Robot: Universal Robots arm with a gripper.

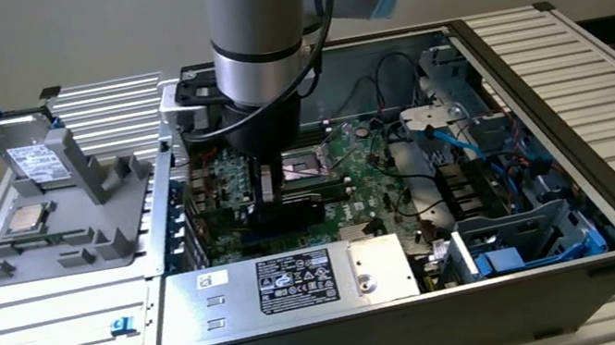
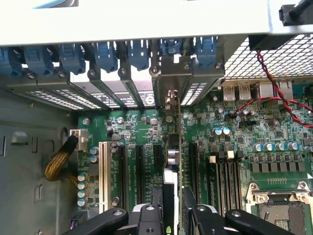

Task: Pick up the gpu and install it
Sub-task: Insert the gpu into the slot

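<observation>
While the pincer [image 2: 168,215] grips the gpu [image 2: 170,166] edge-on over the motherboard [image 2: 137,127] slots, a label [image 1: 297,280] on the power supply [image 1: 283,286] stays unreadable.

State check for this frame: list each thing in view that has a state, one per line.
gpu: on edge between the gripper's fingers, standing over a motherboard slot, bracket at the rear slot opening.
gripper: shut on the gpu.
computer case: side open, lying flat.
CPU socket: empty.
drive: upright in the gray holder.

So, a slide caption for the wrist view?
Gripper holding the gpu edge-on over the motherboard expansion slots.
</observation>
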